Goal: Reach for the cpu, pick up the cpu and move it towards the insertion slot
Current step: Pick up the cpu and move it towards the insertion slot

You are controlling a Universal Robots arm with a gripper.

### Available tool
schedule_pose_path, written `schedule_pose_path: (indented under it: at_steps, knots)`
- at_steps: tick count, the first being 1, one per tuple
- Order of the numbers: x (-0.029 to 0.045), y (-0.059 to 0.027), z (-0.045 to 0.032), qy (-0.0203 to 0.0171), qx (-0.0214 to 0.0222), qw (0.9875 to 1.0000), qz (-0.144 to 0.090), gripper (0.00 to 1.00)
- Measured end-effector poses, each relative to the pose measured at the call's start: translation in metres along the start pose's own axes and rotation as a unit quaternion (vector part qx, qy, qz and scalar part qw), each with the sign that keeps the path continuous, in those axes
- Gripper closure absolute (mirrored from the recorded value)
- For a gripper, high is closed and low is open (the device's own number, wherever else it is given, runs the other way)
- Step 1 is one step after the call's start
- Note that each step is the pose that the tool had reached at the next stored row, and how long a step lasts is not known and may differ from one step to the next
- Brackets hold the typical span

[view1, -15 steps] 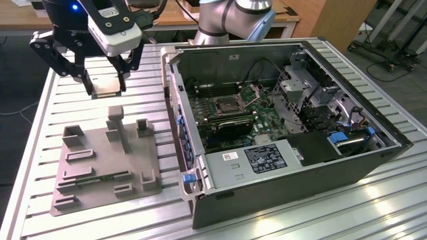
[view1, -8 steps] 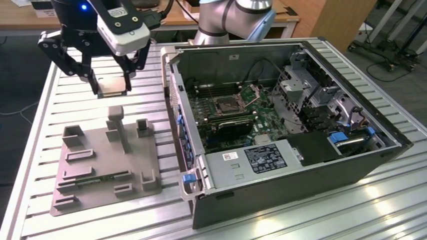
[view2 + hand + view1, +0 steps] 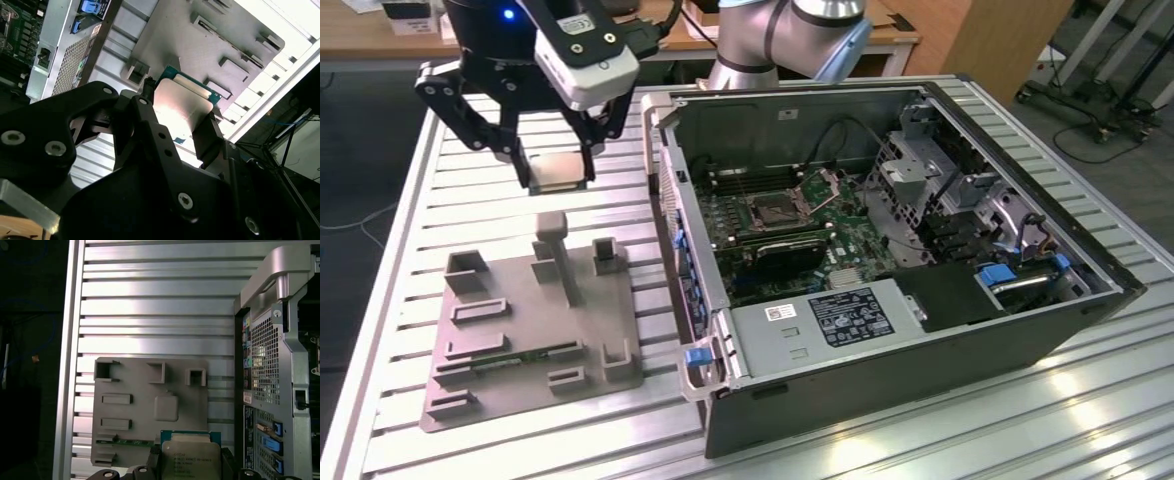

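The cpu [image 3: 558,166], a flat square chip with a silver top and a green edge, hangs in the air above the slatted table. My gripper [image 3: 560,180] is shut on it, one black finger on each side. It is held above the far end of the grey plastic tray [image 3: 520,320], to the exterior view's left of the open computer case. Both wrist views show the cpu [image 3: 182,107] [image 3: 190,457] clamped between the fingers. The insertion slot [image 3: 774,210], a silver-framed socket with its bracket raised, lies on the motherboard inside the case, well apart from the cpu.
The open computer case [image 3: 894,250] takes up the exterior view's right, its side wall [image 3: 270,365] close beside my gripper. The tray [image 3: 150,405] holds upright blocks, recesses and a green memory stick [image 3: 507,357]. The table edge [image 3: 387,300] runs along the exterior view's left.
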State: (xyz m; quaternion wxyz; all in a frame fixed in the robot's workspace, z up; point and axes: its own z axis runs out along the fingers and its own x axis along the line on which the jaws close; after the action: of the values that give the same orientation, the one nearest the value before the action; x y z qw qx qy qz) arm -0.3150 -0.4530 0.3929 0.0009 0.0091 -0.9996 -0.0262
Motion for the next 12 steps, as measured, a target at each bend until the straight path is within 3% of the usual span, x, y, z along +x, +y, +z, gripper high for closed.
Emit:
schedule_pose_path:
  at_steps: [12]
  knots:
    - [-0.0109, -0.0002, -0.0001, 0.0000, 0.0000, 1.0000, 0.000, 0.45]
